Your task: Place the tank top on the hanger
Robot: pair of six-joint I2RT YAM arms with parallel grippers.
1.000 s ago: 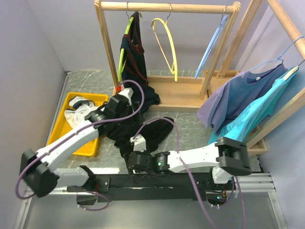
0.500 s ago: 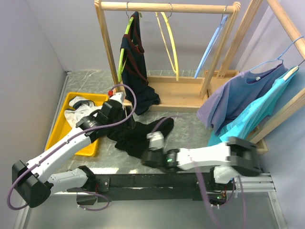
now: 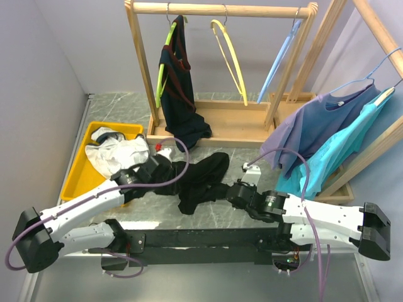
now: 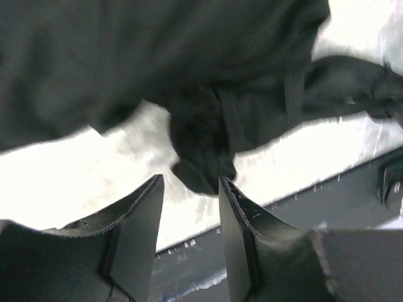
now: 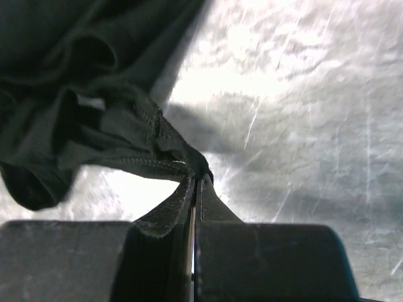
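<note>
The desk (image 3: 252, 157) carries the wooden rack (image 3: 220, 9) along its far side. The top (image 3: 201, 179) lies crumpled on the desk just in front of the rack's base, a dark heap stretched between my two arms and still off the hanger (image 3: 233, 60). That yellow hanger dangles from the rack's rail, about mid-rail, its lower end tilted toward the rack's right post.

My left arm lies low and long, reaching in under the rack's left post. My right arm is folded, with its elbow far out past the rack's right end and its forearm pointing back in toward the heap.

My left pincer (image 4: 189, 214) sits at the heap's left edge. It is partly open and holds nothing, and a fold of the top lies just beyond its tips with bare desk showing between them. My right pincer (image 5: 198, 182) is at the heap's right edge and is pinched tight on a narrow hemmed strip of the top, which runs taut from the tips back into the pile.

Half a second ago my right elbow was nearer the rack's middle and the top was bunched more to the left; now the arm has swung out and the cloth is drawn rightward. The hanger hung almost edge-on then, and it has swung right.
</note>
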